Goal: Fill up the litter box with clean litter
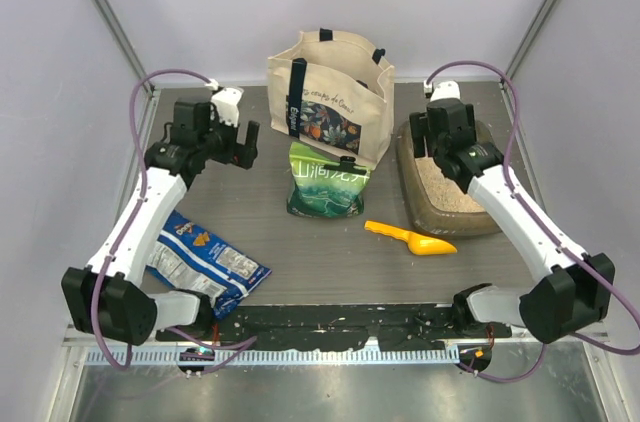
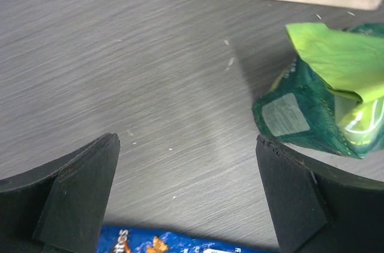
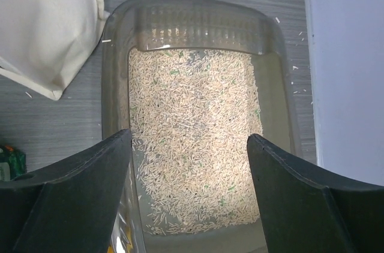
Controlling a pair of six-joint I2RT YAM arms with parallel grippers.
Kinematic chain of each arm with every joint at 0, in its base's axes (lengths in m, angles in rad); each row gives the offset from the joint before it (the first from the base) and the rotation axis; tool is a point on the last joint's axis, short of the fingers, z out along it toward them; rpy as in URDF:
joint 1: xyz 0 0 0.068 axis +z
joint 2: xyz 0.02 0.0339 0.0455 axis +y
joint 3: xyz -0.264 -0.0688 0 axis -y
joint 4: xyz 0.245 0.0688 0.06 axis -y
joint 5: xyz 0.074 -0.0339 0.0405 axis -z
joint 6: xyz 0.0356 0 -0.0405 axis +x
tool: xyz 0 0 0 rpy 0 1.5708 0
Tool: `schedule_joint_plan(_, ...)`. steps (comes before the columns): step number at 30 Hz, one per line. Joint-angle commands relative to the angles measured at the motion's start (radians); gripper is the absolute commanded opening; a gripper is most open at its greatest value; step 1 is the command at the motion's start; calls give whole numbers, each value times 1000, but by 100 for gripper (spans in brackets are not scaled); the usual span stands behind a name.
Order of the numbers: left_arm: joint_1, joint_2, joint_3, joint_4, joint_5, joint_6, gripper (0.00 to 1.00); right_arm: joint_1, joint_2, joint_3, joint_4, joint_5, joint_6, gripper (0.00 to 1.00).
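Hovering over the litter box (image 3: 198, 13), our right gripper (image 3: 187, 145) has its fingers spread wide and holds nothing. The litter (image 3: 192, 97) lies straight below the gap, covering most of the tray floor. The box sits at the table's right side, just beside the tote bag (image 1: 330, 92). Our left gripper (image 2: 186, 145) is also spread and empty, near the green pouch (image 2: 318, 103) and the blue snack bag (image 1: 205, 260). The pouch bears white Chinese characters. We cannot fully read the tote's print or the snack bag's lettering.
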Motion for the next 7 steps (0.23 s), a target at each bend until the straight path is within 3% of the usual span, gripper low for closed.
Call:
schedule_joint_plan(1,38,-56,115,-26,-110,-43,100,1,-42,56,53,49,-5,83)
schedule_joint_plan(6,69,-67,254,-45,-193,6,100,1,16,212,61,58,-33,83)
schedule_joint_plan(7,69,-64,273,-36,-216,36,100,3,30,316,44,78,-30,83)
